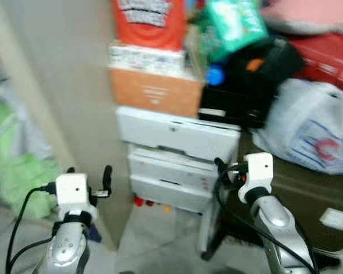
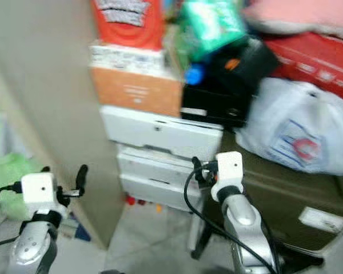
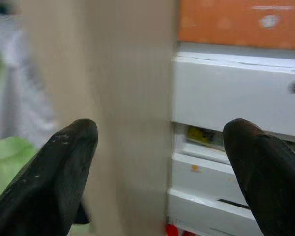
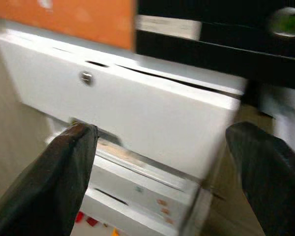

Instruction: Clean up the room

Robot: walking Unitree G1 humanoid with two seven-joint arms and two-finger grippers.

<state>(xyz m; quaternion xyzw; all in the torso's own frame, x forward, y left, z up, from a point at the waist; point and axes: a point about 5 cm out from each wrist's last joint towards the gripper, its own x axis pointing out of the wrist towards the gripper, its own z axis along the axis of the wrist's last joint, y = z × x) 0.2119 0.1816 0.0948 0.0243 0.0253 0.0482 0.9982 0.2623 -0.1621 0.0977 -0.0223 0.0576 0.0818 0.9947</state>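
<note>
Both the left gripper and right gripper were spread and empty, facing the white plastic drawer stack; the approach step, judging next a target must be chosen.

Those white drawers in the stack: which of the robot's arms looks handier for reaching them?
Probably the right. The right gripper, fingers open, is raised just before the white drawers. The left gripper, also open, faces the beige wall panel beside them.
</note>
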